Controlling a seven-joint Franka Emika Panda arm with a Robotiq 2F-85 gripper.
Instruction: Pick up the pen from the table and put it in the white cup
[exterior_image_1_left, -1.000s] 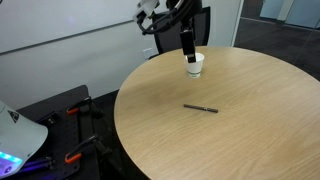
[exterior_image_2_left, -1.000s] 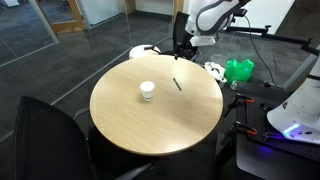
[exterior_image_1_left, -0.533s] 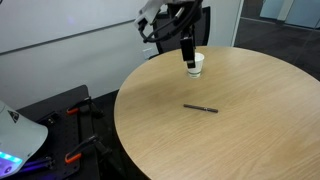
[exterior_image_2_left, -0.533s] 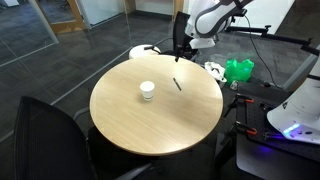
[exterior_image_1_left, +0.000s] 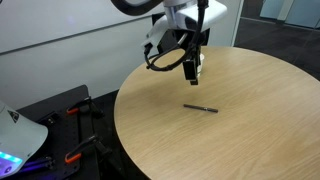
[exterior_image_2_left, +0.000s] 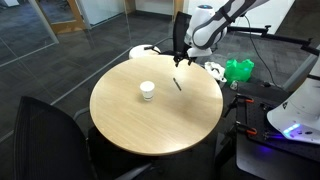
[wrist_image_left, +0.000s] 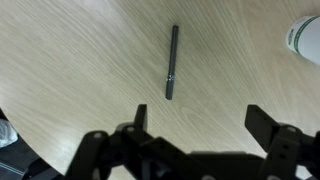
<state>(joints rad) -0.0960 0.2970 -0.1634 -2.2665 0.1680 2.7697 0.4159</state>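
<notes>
Exterior view, pincer: my pincer hangs tips-down over the far part of the table, clear of the top. From here I cannot tell how wide it stands.
Exterior view, pen: the pen lies flat on the light wood-grain, nearer the camera than my pincer and not touching it.

Exterior view, pincer: my pincer shows as a small dark shape above the table's far edge. It is too small here for me to judge its opening.
Exterior view, pen: the pen lies on the round table, just below my pincer in the picture.
Exterior view, white cup: the white cup stands upright on the table, beside the pen and apart from it.
Exterior view, surroundings: a green bundle lies on the floor beyond the table, and a dark chair stands near the camera.

Wrist view, pincer: my pincer is spread wide with nothing in it. One finger and its partner stand well apart over bare wood.
Wrist view, pen: the pen lies straight on the table, beyond my fingertips and closer to one finger than the other, untouched.
Wrist view, white cup: the white cup is cut off by the picture's edge and stands well apart from the pen.
</notes>
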